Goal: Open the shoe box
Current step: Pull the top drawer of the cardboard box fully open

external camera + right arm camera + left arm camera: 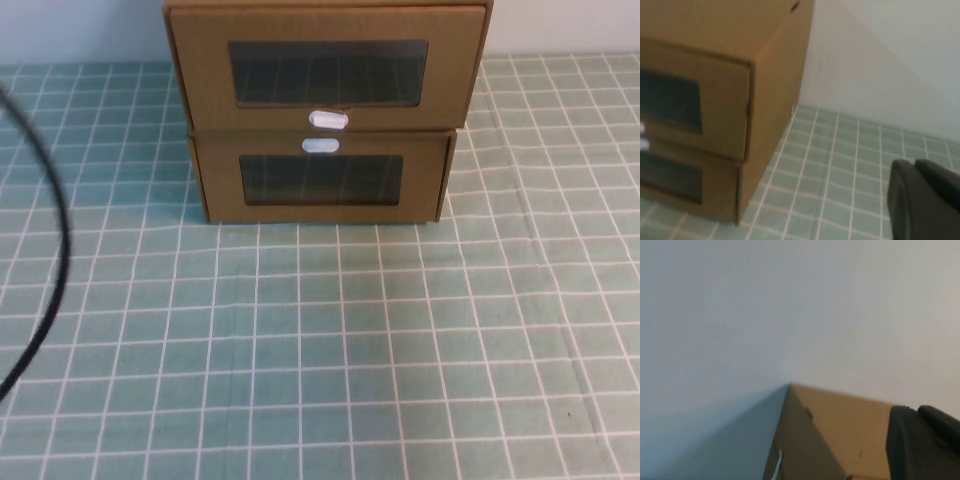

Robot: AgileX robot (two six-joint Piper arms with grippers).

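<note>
Shoe boxes (322, 120): two stacked, worktop (320, 360) far centre, fronts facing near.
Right end effector (925, 200): closed; boxes lie far-left of it.
Left end effector (922, 442): by the stack; state cannot tell.

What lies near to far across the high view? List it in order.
Checked tablecloth → lower shoe box → upper shoe box → wall. Neither hand shows there; left hand and right hand appear only in their wrist views.
</note>
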